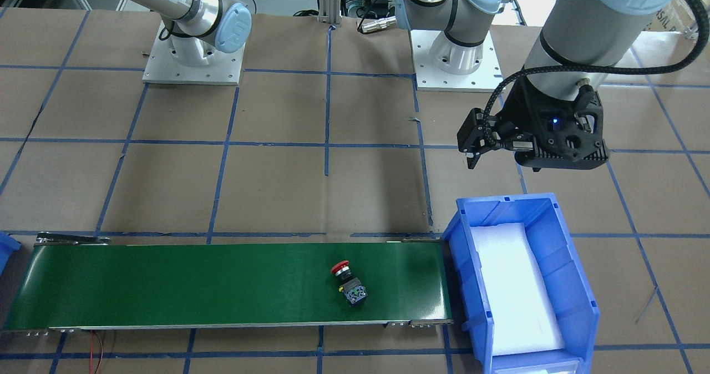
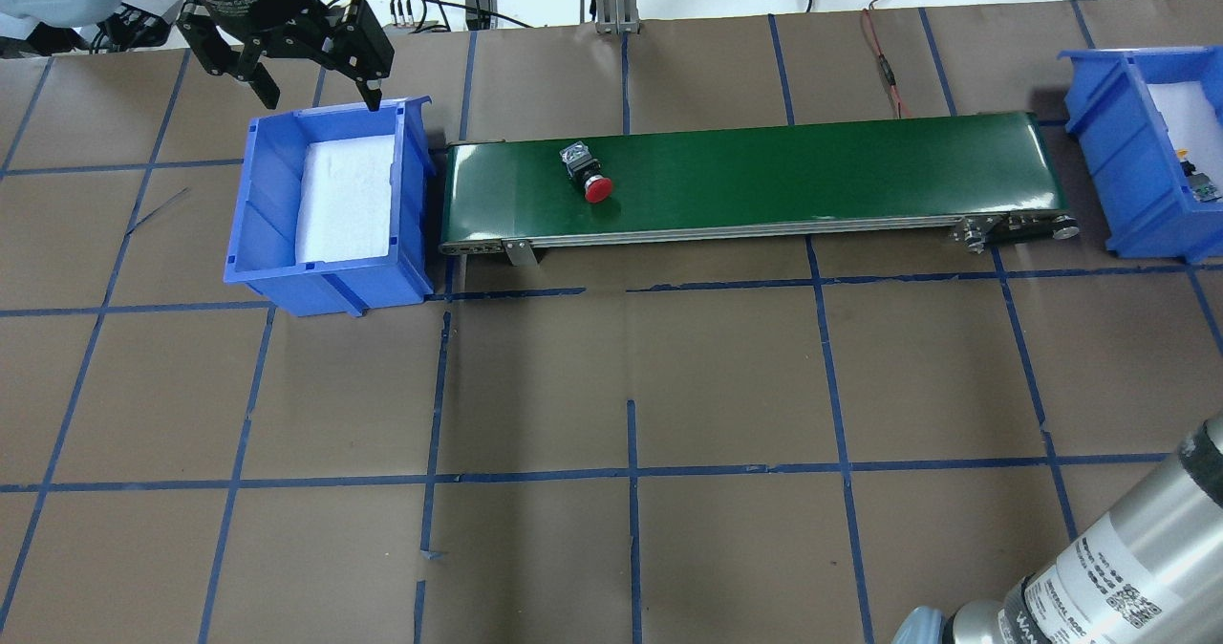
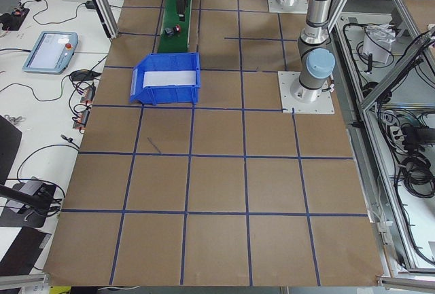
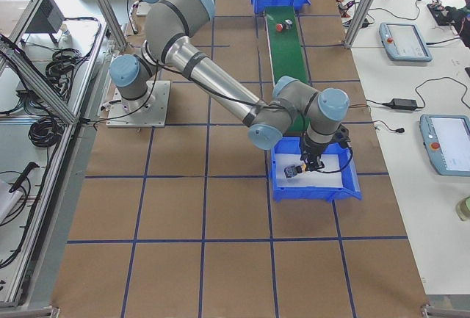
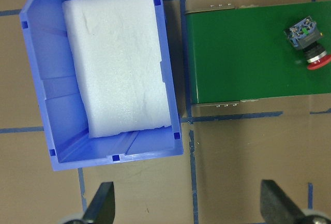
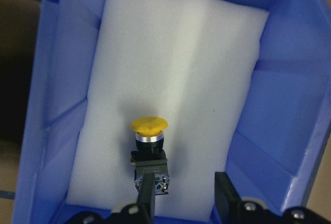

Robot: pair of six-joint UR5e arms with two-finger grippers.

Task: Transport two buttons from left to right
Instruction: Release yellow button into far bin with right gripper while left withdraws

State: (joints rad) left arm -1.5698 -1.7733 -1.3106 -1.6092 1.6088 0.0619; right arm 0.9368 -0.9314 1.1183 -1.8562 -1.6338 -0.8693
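— The red-capped button (image 2: 588, 174), where is it?
— Lying on its side on the green conveyor belt (image 2: 812, 171) along the counter's far edge. It is near the belt's left end, just past the left blue bin (image 2: 263, 204). Nothing grips it.
— And the yellow-capped button (image 6: 149, 151)?
— On the white foam (image 6: 181, 69) in the right blue bin (image 2: 1108, 147), by the counter's far right corner. The right end effector (image 6: 185, 185) hovers low over it, jaws spread, one finger in front of its contact block. It looks released.
— The left end effector (image 2: 320, 90)?
— Spread wide, holding nothing, above the far left corner behind the left bin.
— So which step?
— One delivered, I judge; the red one has the belt's length to cover. Next the right end effector needs to rise clear of the bin, meet the red button at the belt's right end and close across its collar.
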